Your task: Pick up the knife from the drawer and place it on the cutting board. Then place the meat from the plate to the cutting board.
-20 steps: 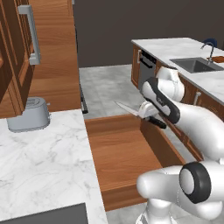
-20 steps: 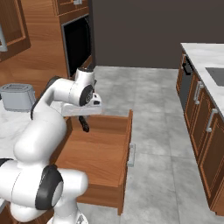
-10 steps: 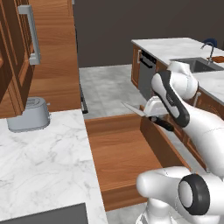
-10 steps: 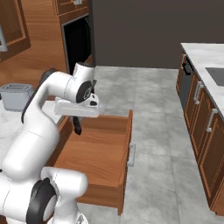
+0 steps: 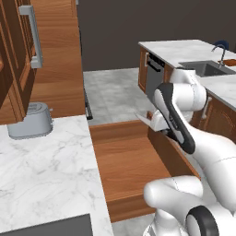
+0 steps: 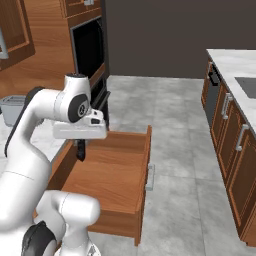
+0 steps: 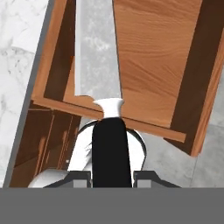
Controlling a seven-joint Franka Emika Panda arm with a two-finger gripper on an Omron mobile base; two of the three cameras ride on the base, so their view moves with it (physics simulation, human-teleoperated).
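My gripper (image 7: 112, 176) is shut on the black handle of the knife (image 7: 97, 52), whose silver blade points away from the hand. The knife hangs above the open reddish-brown drawer (image 7: 157, 57), over its edge beside the marble counter. In the left base view the blade tip of the knife (image 5: 142, 119) sticks out left of the gripper (image 5: 159, 125) above the drawer (image 5: 131, 161). In the right base view the black handle of the knife (image 6: 80, 150) hangs under the gripper (image 6: 80, 132) over the drawer (image 6: 112, 172). The cutting board, the plate and the meat are out of view.
A grey toaster (image 5: 28, 122) stands on the marble counter (image 5: 46, 175) left of the drawer. A wall oven (image 6: 90, 50) sits beyond it. An island with a sink (image 5: 207, 69) and a dishwasher (image 5: 154, 73) lies across the grey floor (image 6: 175, 150).
The hand has turned at the wrist and shifted slightly toward the counter side of the drawer, with the knife still held. The elbow has sunk.
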